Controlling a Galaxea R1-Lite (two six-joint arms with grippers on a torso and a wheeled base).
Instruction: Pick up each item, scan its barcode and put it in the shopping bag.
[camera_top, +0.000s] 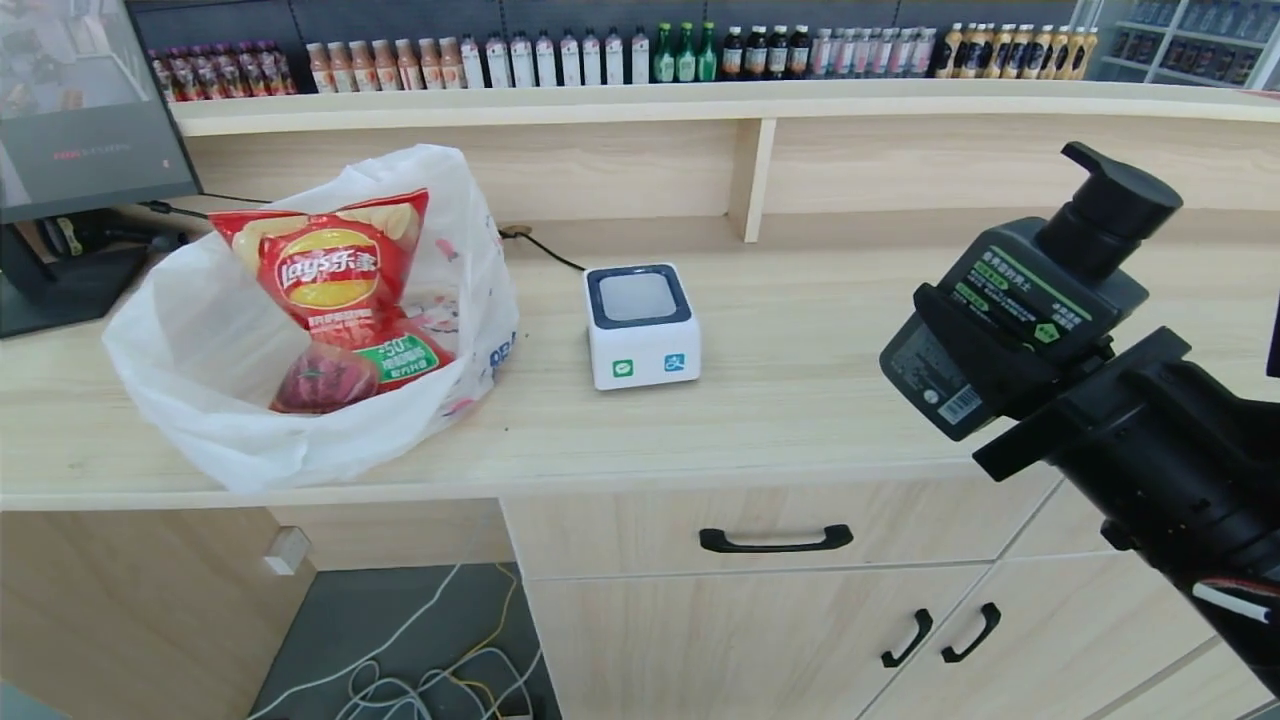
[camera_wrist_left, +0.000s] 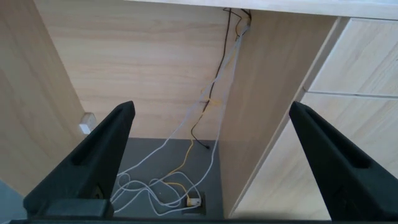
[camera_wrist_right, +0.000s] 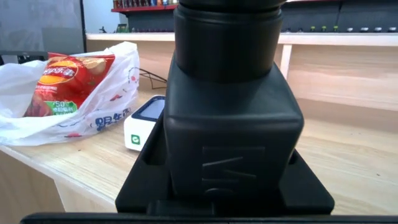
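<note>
The bottle (camera_top: 1040, 290) is being gripped by the right gripper (camera_top: 1035, 375), well right of the scanner (camera_top: 641, 325); the left gripper (camera_wrist_left: 211, 155) is being held open, empty. The barcode (camera_top: 960, 403), apparently facing sideways, risks being missed unless turned downward.

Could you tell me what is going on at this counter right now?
The robot's right gripper holds a black pump bottle, tilted, above the right side of the wooden counter. It is off to the right of the white scanner, not over it. The shopping bag stands at the counter's left with a red bag of chips already inside. The left gripper hangs open and empty below counter level.
</note>
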